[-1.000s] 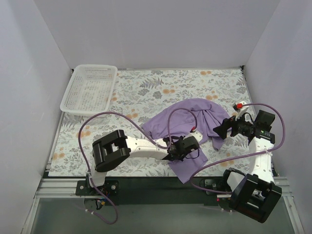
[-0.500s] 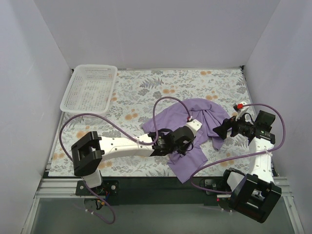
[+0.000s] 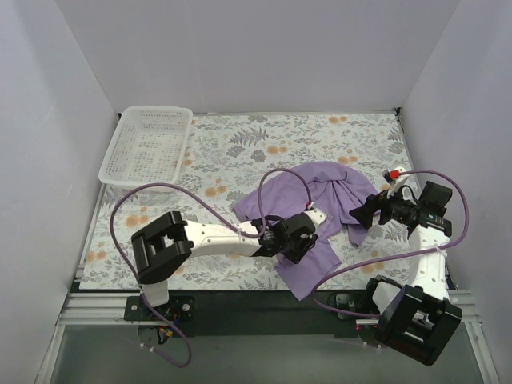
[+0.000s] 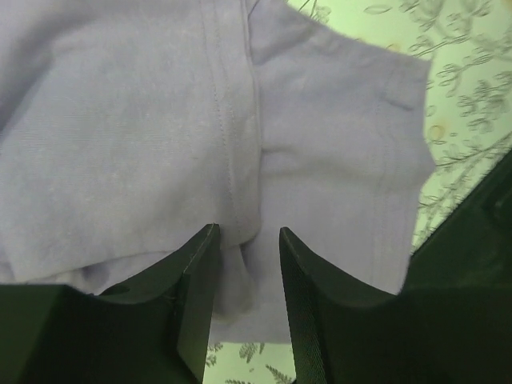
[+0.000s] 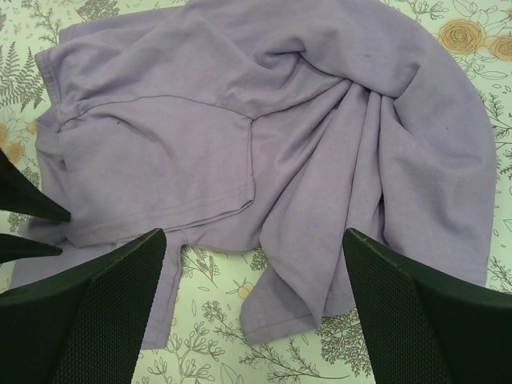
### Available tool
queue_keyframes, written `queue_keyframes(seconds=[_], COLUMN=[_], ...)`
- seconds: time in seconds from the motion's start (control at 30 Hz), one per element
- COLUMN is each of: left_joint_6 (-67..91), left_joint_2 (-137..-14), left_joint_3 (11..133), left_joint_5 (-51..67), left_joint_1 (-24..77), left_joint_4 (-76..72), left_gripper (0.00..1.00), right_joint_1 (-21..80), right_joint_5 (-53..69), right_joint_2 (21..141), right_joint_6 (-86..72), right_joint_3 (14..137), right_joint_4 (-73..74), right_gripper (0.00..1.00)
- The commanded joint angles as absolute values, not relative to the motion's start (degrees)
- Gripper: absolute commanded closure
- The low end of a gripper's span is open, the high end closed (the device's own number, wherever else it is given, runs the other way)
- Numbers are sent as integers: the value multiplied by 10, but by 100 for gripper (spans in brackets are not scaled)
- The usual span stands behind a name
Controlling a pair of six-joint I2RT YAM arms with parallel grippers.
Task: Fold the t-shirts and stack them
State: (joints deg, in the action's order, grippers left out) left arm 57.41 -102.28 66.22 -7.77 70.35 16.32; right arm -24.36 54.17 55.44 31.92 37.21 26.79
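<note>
One purple t-shirt lies crumpled and spread on the floral table, right of centre. My left gripper is down on its near edge. In the left wrist view the jaws stand a narrow gap apart, with a raised fold along a seam of the shirt between them, not pinched flat. My right gripper hovers wide open and empty over the shirt's right side. In the right wrist view a corner of the shirt lies on the table below, seen between its fingers.
A white plastic basket stands empty at the back left. The dark front edge of the table runs just beyond the shirt's near corner. White walls close in the table on three sides. Purple cables loop over both arms.
My left arm rose a little over the shirt, then came partway back down towards its near edge. The shirt's left corner slid slightly left. The right arm has not moved.
</note>
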Motion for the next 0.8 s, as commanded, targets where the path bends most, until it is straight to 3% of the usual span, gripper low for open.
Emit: queue_keyframes(seconds=[0.0, 0.1, 0.23, 0.43, 0.57, 0.67, 0.7, 0.77], left_joint_6=[564, 565, 568, 575, 579, 585, 585, 588], left_joint_2=[-1049, -1070, -1064, -1016, -994, -997, -1000, -1007], left_joint_3=[689, 707, 711, 701, 682, 665, 663, 657], left_joint_5=[-91, -133, -147, -115, -72, -35, -31, -17], left_joint_1=[705, 705, 705, 706, 704, 695, 693, 689], left_joint_4=[170, 189, 195, 186, 177, 164, 163, 155], left_gripper=[65, 68, 99, 100, 92, 92, 99, 100], right_joint_1=[-248, -248, -249, -249, -249, -249, -249, -249], right_joint_5=[556, 558, 560, 561, 561, 561, 561, 560], right_joint_2=[551, 552, 554, 555, 554, 555, 555, 554], right_joint_6=[323, 323, 324, 324, 324, 324, 323, 324], right_joint_3=[371, 371, 372, 372, 372, 372, 372, 371], right_joint_4=[254, 254, 254, 254, 253, 253, 253, 254], right_gripper=[2, 2, 2, 2, 2, 2, 2, 2])
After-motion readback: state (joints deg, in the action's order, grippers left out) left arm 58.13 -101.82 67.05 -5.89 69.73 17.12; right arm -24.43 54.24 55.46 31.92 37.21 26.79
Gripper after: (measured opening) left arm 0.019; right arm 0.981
